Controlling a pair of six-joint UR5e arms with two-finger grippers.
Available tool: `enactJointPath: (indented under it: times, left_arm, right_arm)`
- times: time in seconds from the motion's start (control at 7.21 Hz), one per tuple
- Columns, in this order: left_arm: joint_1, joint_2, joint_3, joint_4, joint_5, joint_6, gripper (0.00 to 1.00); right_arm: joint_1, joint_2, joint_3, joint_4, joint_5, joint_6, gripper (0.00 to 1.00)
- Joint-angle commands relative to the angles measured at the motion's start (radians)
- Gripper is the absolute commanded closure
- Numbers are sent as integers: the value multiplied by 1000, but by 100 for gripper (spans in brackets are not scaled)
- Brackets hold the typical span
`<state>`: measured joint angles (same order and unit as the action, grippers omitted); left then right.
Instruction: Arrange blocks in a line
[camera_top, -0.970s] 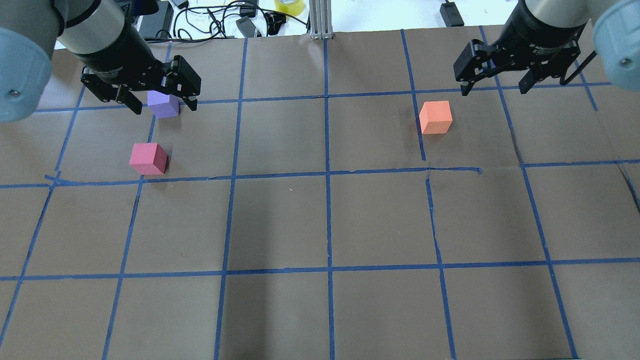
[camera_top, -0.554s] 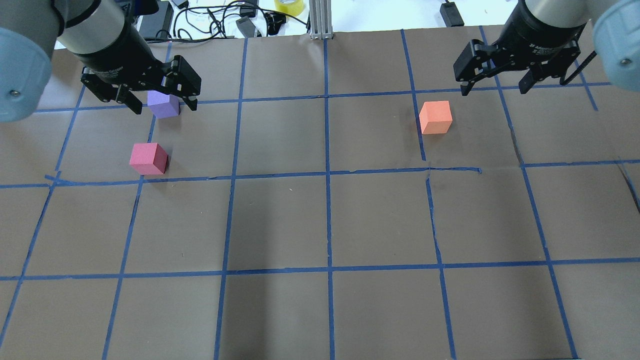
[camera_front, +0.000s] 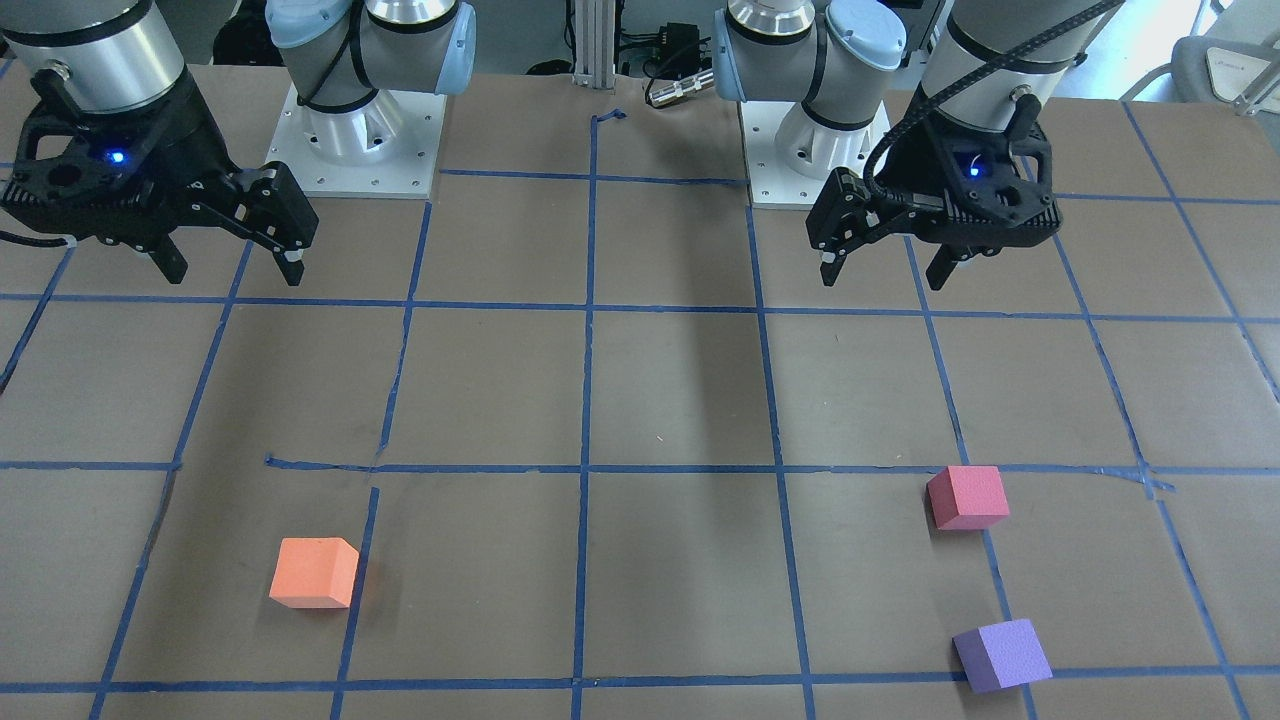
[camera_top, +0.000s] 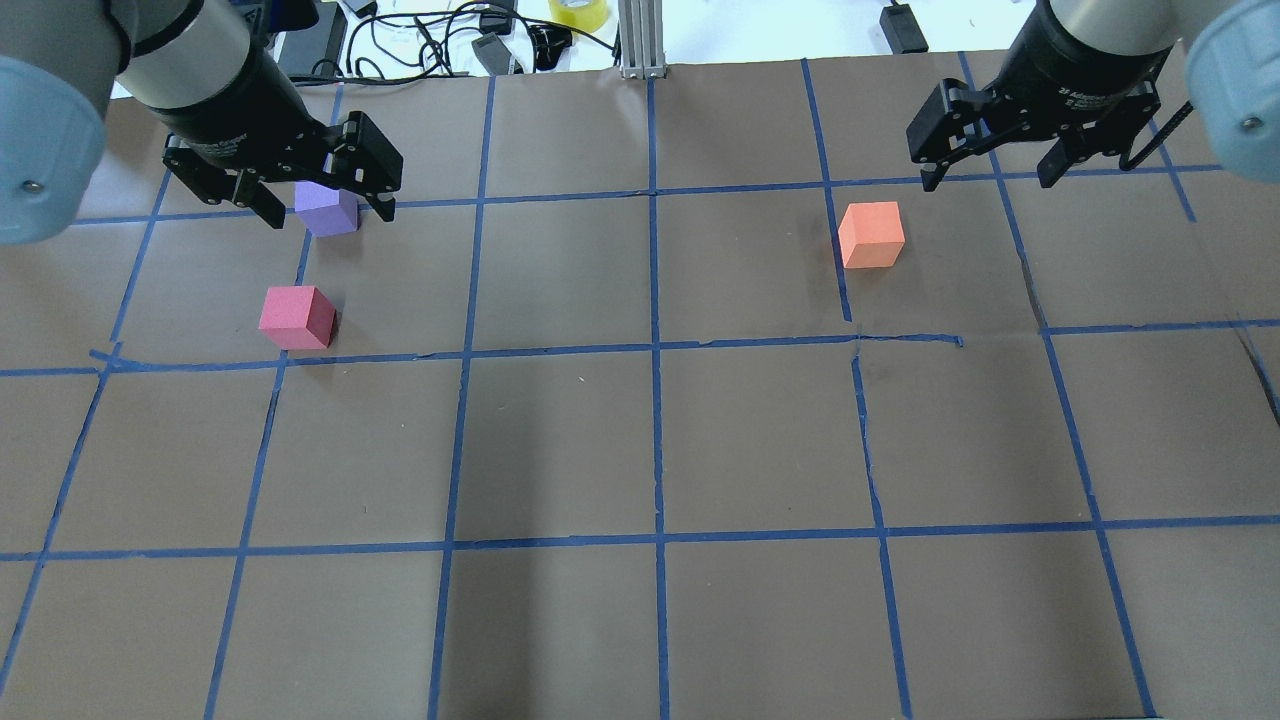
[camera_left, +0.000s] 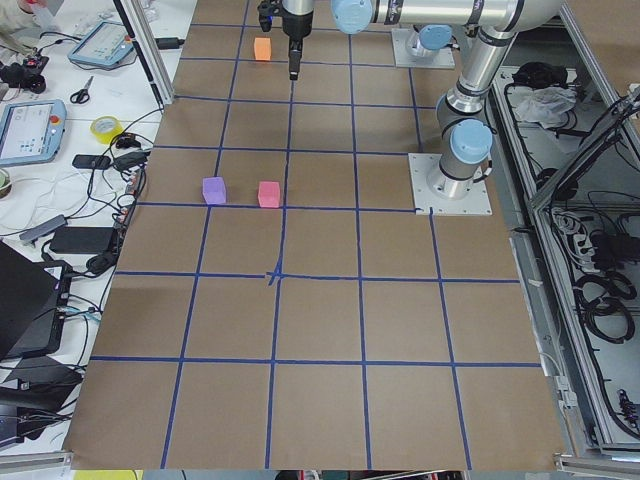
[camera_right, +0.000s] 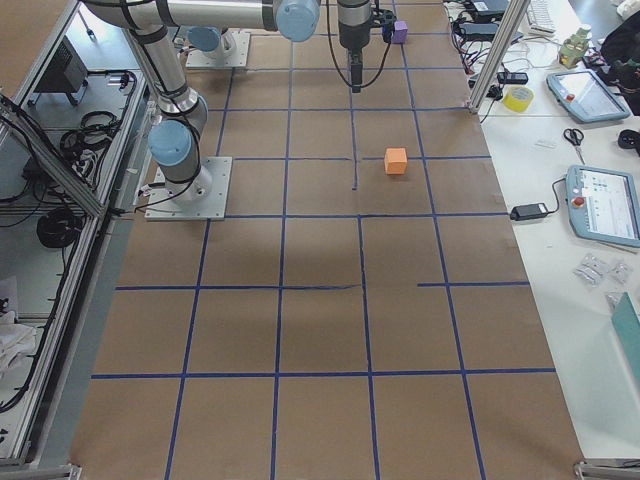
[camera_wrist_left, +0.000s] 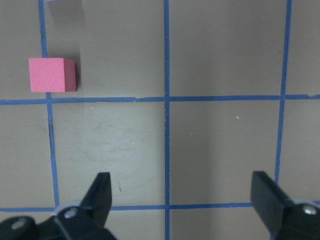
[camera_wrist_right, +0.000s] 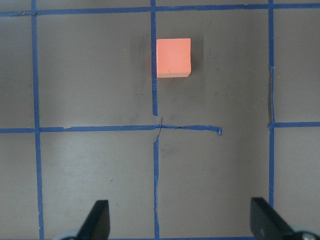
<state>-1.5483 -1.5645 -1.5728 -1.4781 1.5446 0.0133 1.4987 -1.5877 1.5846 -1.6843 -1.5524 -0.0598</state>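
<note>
Both arms hang high over the robot-side half of the table (camera_front: 680, 400), nothing gripped. The left gripper (camera_front: 882, 266) has its fingers spread wide, and so does the right gripper (camera_front: 234, 268).

All three blocks sit well apart from them, out toward the operators' edge. The purple cube (camera_front: 1001, 655) lies closest to that edge, on the robot's left half. The pinkish-red cube (camera_front: 967, 497) is near it, a little further in. The orange cube (camera_front: 314, 572) is alone on the robot's right half.

It looks like the reach for a first block is what's on. The two left-hand cubes already make a short run, so orange is the odd one out. The right wrist camera shows it square to the blue tape, so the arm should travel out over it first, then drop straight down. The fingers should straddle two flat faces, not corners. It's foam, so a gentle close will do. Use a tape line as the ruler when setting it down.
</note>
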Motion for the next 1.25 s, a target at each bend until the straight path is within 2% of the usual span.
enactJointPath:
  times: [0.0,0.83,0.97,1.11]
  left_arm:
    - [1,1,-9,2,0,-1,0]
    - [-1,3,-12,10,0,-1,0]
    - [1,3,-12,9,0,-1,0]
    - [1,3,-12,10,0,-1,0]
  right_arm:
    - [0,0,0,0,0,0,0]
    - [-11,23,-18,-5,-2,0,0]
    - [-14,73,-90,-3,-9,2,0]
    - [-14,180,-177,-3,-5,2,0]
